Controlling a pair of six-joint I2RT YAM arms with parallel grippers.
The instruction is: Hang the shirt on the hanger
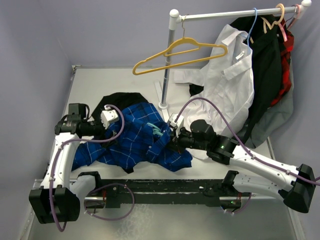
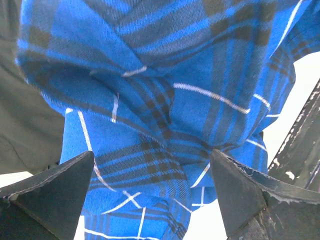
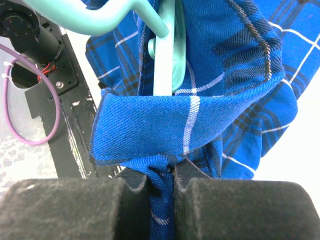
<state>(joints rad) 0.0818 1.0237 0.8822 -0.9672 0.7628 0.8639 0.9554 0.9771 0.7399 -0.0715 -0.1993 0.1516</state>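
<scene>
Top view: the blue plaid shirt lies crumpled centre-left on the table, with the teal hanger on it.
Left wrist: the left gripper has its jaws wide apart, with plaid filling the frame beyond.
Right wrist: the right gripper pinches a shirt fold at bottom centre.

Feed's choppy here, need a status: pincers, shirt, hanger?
Right pincer shut on shirt fold. Left pincer open, at shirt. Hanger lies in bunched shirt. Black garment behind heap.

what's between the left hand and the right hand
The crumpled blue plaid shirt, with the teal hanger lying on it; the top view shows it.
</scene>
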